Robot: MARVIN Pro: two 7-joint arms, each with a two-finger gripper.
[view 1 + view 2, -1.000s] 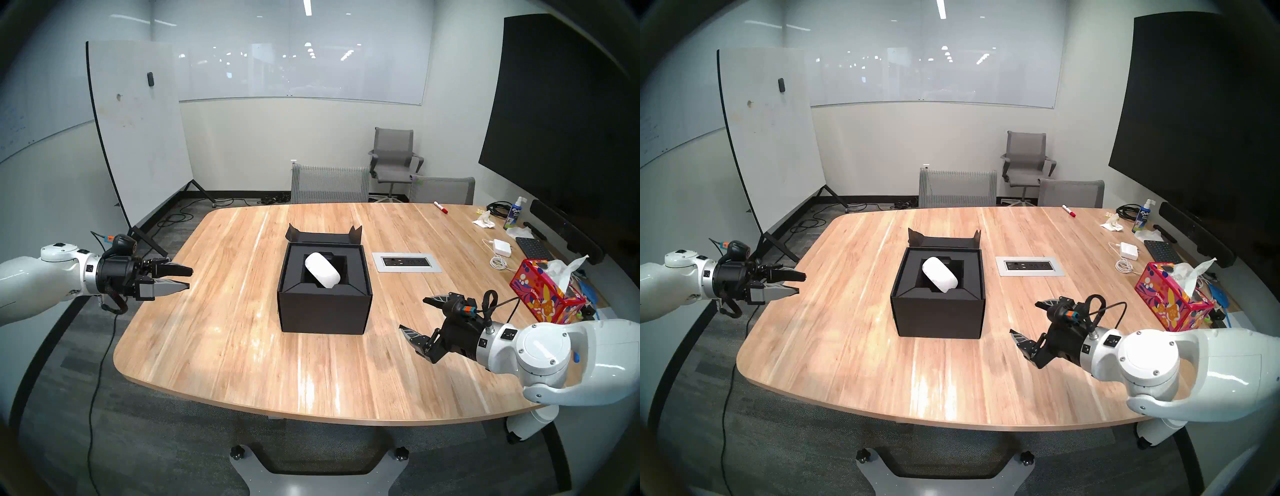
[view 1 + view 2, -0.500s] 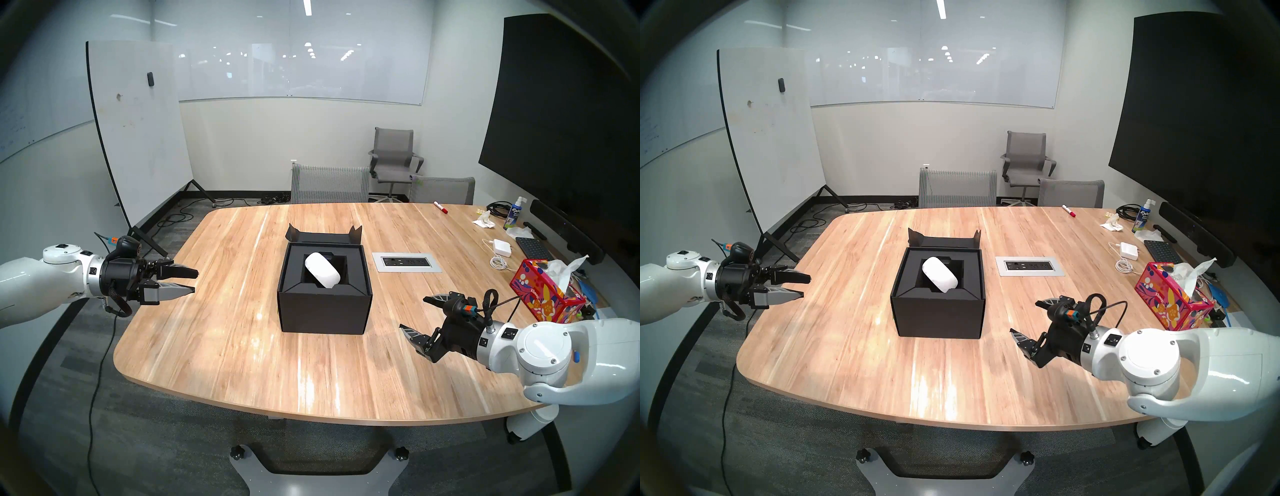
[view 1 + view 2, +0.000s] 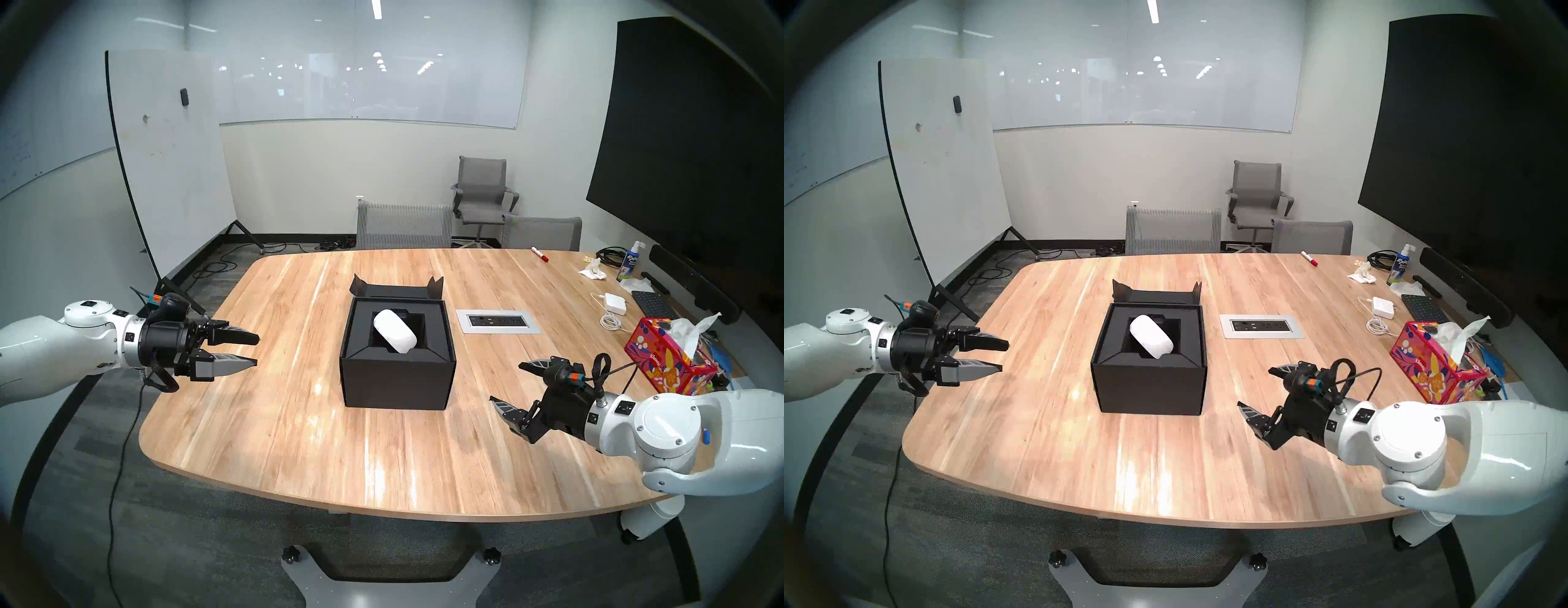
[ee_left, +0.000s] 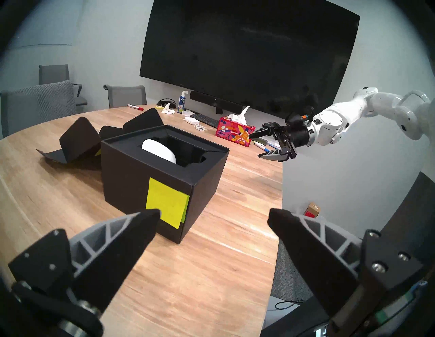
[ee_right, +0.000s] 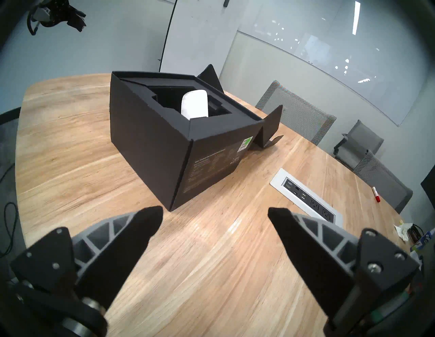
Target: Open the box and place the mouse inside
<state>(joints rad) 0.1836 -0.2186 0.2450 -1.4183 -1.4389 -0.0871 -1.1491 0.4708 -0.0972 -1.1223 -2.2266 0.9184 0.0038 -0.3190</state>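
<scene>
1. Left gripper [image 3: 257,350] gaped wide, empty; box [image 3: 396,382] sat well beyond its fingertips, lid open.
2. Right gripper [image 3: 505,382] wide, empty; mouse [image 3: 394,336] lay tilted in box's insert, apart from both.

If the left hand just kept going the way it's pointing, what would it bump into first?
Probably the black box: the open left hand points at its side bearing the yellow note, though exact height is hard to judge.
</scene>
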